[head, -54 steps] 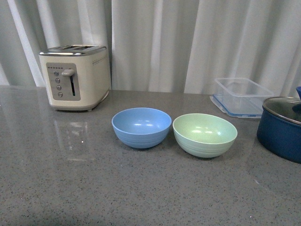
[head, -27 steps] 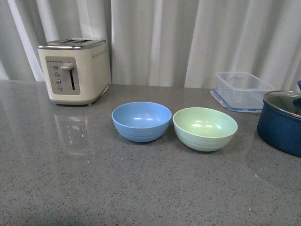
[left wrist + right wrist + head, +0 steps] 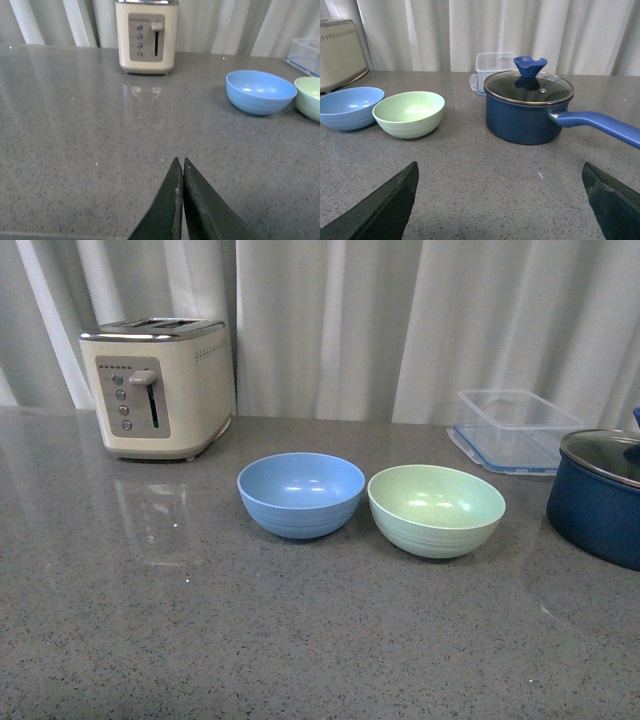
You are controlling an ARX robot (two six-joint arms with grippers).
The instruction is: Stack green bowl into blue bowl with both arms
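Observation:
The blue bowl (image 3: 301,494) and the green bowl (image 3: 436,509) sit side by side on the grey counter (image 3: 200,640), the green one to the right, both upright and empty. Neither arm shows in the front view. In the left wrist view my left gripper (image 3: 180,162) is shut and empty over bare counter, well short of the blue bowl (image 3: 260,91) and the green bowl (image 3: 309,97). In the right wrist view my right gripper (image 3: 500,172) is wide open and empty, with the green bowl (image 3: 409,113) and blue bowl (image 3: 349,107) beyond one finger.
A cream toaster (image 3: 158,386) stands at the back left. A clear plastic container (image 3: 513,428) sits at the back right. A dark navy pot with a glass lid (image 3: 603,495) stands right of the green bowl; its long handle (image 3: 600,126) shows in the right wrist view.
The front view has shifted slightly: the toaster, container and pot sit higher in the picture than a second ago. The bowls keep their places on the counter.

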